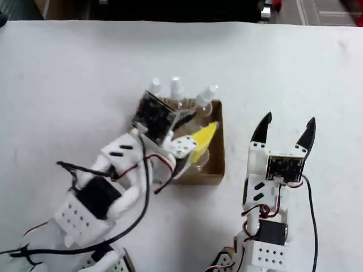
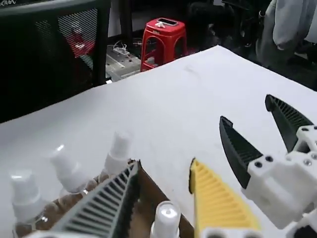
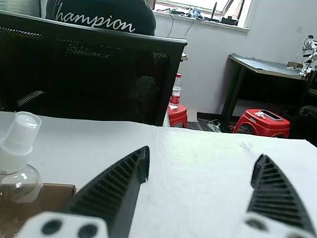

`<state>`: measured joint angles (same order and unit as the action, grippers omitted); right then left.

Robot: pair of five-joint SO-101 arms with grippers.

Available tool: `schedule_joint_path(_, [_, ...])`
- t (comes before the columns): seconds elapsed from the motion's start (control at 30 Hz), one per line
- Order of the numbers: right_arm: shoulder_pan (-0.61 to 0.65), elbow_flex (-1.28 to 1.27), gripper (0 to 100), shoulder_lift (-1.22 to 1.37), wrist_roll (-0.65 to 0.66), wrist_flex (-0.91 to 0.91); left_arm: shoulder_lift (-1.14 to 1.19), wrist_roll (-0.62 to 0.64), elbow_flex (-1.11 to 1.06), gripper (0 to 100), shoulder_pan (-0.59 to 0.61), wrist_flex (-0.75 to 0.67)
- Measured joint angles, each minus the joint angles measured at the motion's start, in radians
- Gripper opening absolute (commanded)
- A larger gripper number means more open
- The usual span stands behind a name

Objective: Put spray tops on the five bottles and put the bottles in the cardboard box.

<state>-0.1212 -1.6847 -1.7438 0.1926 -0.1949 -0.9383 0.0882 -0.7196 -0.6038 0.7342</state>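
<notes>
A cardboard box (image 1: 219, 170) sits mid-table. Three clear bottles with white spray tops (image 1: 176, 88) stand along its far side, seen close as bottles (image 2: 64, 168) in the left wrist view. My left gripper (image 1: 199, 120), with one grey and one yellow finger, hangs over the box and is open around another bottle (image 2: 167, 218), whose spray top rises between the fingers. That bottle's clear body (image 1: 199, 158) shows under the yellow finger (image 1: 203, 140). My right gripper (image 1: 285, 131) stands open and holds nothing, on the table right of the box. Its view catches one bottle (image 3: 17, 158) in the box.
White table (image 1: 85, 68) lies bare to the left, right and far side of the box. Black cables (image 1: 142, 187) trail from the left arm near the box's front edge. A black chair (image 3: 89, 74) and red stools (image 2: 163, 42) stand beyond the far edge.
</notes>
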Motion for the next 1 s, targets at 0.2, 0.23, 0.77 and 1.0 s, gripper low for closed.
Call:
schedule_joint_path(0.2, [0.000, 0.000, 30.8, 0.000, 0.000, 0.000, 0.000, 0.000, 0.273, 15, 0.083, 0.232])
schedule_joint_path(0.23, [0.000, 0.000, 30.8, 0.000, 0.000, 0.000, -0.002, 0.000, 0.305, 15, 0.101, 0.267])
schedule_joint_path(0.77, [0.000, 0.000, 30.7, 0.000, 0.000, 0.000, -0.006, -0.006, 0.647, 12, 0.571, 0.717])
schedule_joint_path(1.0, [0.000, 0.000, 0.1, 0.000, 0.000, 0.000, -0.011, -0.210, 0.707, 2, 0.583, 0.842])
